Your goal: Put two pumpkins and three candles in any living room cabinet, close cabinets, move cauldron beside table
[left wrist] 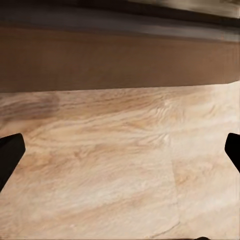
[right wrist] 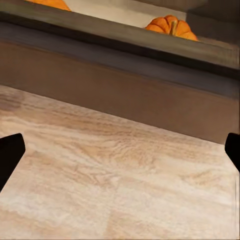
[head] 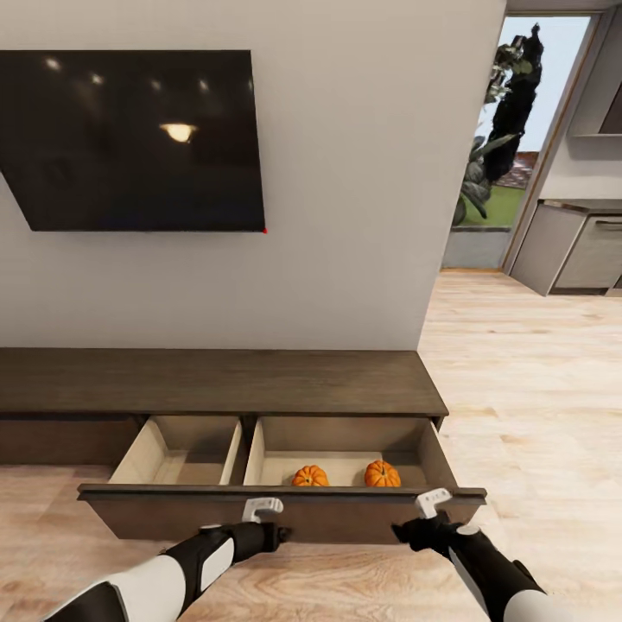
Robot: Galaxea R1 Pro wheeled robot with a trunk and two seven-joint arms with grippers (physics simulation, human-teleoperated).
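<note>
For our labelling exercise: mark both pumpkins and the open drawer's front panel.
left pumpkin point(head: 310, 476), head view, on its ribbed top
right pumpkin point(head: 382, 473), head view, on its ribbed top
drawer front panel point(head: 345, 515), head view, on its outer face

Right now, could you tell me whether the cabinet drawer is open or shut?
Open. The drawer of the cabinet is pulled out, its pale inside exposed, with two pumpkins lying in its right compartment.

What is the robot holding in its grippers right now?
Nothing. The left gripper and right gripper are both open and empty, just in front of the open drawer holding two pumpkins.
</note>
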